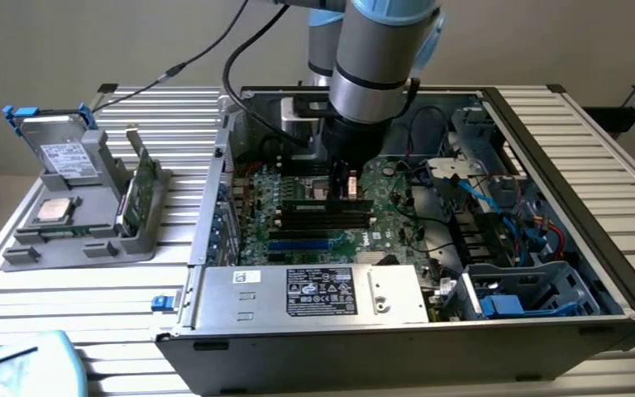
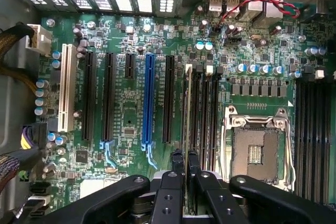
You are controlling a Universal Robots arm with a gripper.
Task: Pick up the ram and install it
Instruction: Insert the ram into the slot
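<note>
**Green ram clamped in the gripper over the memory slots**

Green circuit board lies under the gripper: the motherboard of an open computer case, into which the arm reaches from above. The two black fingers stand close together, closed on the ram. The wrist view shows it edge-on as a thin pale strip running straight out from between the fingertips. The strip lies along the nearest of the dark memory slots, in line with it. Whether it is pressed home in the slot or only resting on it cannot be told.

Just beside the gripper on one side is the empty processor socket with its metal frame. On the other side, a little further off, runs a blue expansion slot among black ones.

Well away from the gripper, to the exterior view's left and outside the case, a grey holder sits on the slatted table. It carries another green board standing on edge, a square silver processor and a grey drive with blue tabs.
</note>
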